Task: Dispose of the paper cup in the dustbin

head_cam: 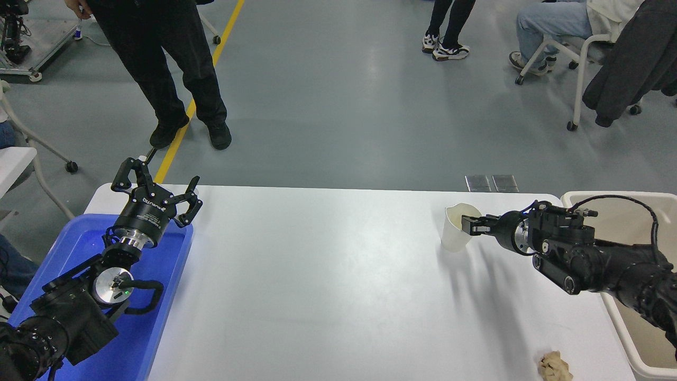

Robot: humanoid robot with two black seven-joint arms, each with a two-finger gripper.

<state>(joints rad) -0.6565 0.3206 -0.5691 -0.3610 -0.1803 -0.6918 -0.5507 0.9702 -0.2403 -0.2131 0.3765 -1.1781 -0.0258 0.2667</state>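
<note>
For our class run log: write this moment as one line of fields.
right gripper: at rim of paper cup, grip unclear | cup: upright on table | dustbin: right of table | left gripper: open, parked over blue tray

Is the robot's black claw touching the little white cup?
Touching. In the head view the right gripper pinches the near rim of the paper cup, one finger reaching inside it.
</note>
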